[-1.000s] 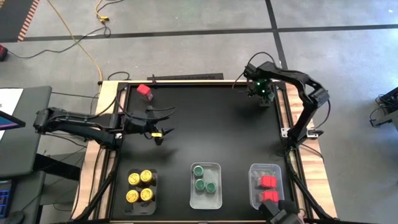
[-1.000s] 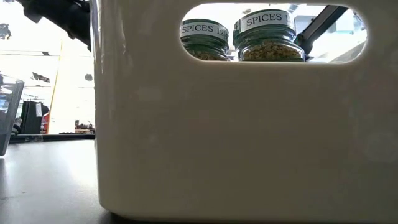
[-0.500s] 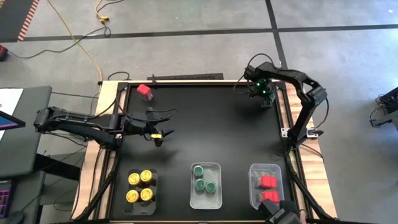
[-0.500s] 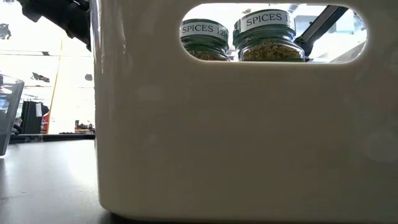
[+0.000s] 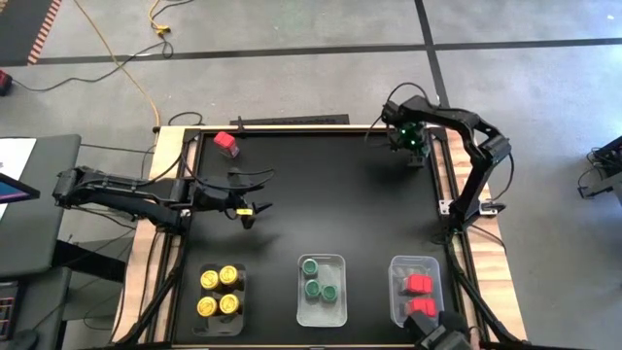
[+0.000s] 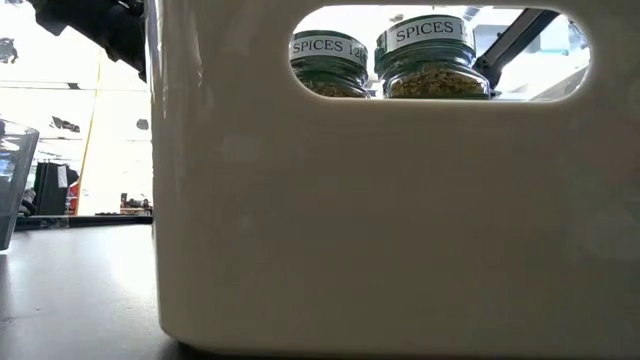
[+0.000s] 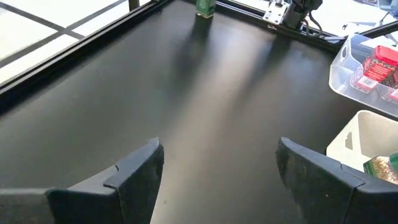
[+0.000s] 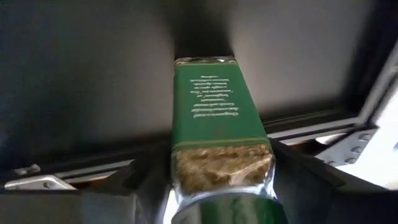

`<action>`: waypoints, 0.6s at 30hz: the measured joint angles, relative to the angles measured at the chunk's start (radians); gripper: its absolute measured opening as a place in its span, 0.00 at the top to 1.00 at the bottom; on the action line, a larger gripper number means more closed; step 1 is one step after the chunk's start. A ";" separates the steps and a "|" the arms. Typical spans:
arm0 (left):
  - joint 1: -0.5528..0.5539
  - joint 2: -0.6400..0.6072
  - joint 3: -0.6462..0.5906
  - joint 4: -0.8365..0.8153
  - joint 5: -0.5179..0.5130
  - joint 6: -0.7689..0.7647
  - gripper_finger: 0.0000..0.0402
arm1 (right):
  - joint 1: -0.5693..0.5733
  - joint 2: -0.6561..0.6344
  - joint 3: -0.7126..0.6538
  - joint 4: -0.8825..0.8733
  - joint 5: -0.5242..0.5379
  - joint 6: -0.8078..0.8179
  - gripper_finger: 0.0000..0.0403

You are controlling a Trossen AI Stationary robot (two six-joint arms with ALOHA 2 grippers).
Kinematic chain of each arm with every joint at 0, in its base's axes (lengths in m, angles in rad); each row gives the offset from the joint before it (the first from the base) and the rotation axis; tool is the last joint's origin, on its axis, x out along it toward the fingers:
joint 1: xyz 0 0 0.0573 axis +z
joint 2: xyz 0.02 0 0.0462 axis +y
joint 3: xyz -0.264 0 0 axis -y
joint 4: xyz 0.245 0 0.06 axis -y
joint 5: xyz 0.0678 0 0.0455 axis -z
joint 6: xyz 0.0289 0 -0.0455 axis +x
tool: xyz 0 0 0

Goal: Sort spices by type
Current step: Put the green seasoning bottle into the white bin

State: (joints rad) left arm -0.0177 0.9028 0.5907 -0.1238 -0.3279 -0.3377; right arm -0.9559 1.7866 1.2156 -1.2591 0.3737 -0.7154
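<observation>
Reading "SPICES" on green-lidded jars (image 6: 432, 60) in white tray (image 6: 380, 220).

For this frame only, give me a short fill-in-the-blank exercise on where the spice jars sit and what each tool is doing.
1. The right tool is closing on a jar with a ____ lid.
2. The tray of yellow-lidded jars holds ____ jars.
3. The loose red-lidded jar stands at the table's far ____ corner.
4. The left tool is open and holds ____.

Missing words: green; four; left; nothing
</observation>
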 joint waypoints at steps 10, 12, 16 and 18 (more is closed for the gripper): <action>0.000 0.000 0.000 0.001 0.000 -0.018 0.26 | 0.000 -0.001 0.044 -0.039 -0.001 0.020 0.46; 0.000 0.000 0.000 0.001 0.000 -0.023 0.26 | 0.000 -0.001 0.044 -0.039 -0.002 0.029 0.46; 0.000 0.000 0.000 0.001 0.000 -0.026 0.26 | 0.006 -0.001 0.044 -0.044 -0.018 0.058 0.46; 0.000 0.000 0.000 0.001 0.000 -0.026 0.26 | 0.017 -0.003 0.044 -0.051 -0.030 0.072 0.46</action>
State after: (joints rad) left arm -0.0177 0.9028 0.5907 -0.1230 -0.3279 -0.3641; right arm -0.9393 1.7840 1.2598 -1.3098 0.3440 -0.6431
